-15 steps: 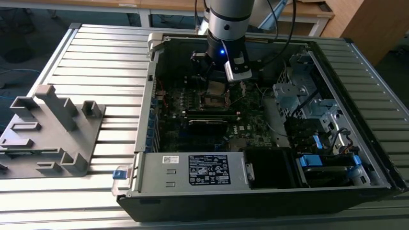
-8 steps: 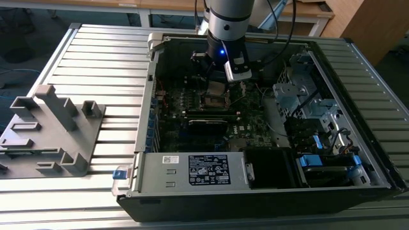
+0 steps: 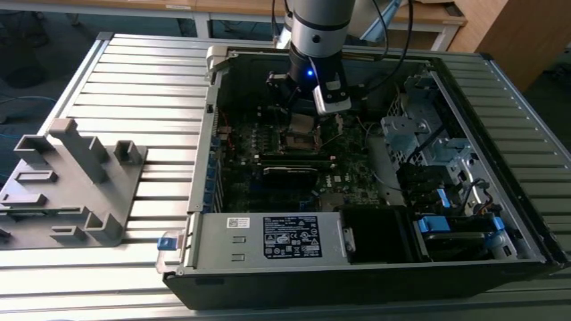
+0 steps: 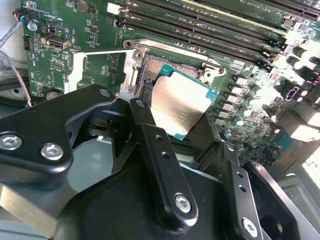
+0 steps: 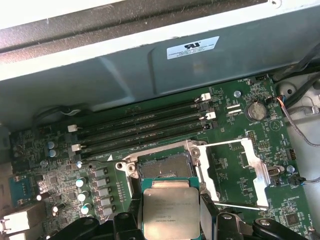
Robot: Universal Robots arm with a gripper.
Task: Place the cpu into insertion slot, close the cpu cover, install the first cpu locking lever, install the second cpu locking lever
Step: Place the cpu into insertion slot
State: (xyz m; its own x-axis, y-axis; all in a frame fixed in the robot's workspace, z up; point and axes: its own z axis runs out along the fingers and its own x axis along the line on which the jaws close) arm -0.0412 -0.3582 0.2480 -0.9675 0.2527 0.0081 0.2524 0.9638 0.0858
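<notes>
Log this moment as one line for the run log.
gripper: shut on cpu | cpu: over socket, not seated | cover: open

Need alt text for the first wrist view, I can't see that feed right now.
The cpu is held between the fingers at the edge of the open socket, not yet seated. The cover lies flipped open beside the socket, and memory slots run along its far side.

Exterior view, I look down on whole computer case (image 3: 357, 284); both wrist views close, sharing the cpu (image 4: 180, 107) (image 5: 171, 212).
</notes>
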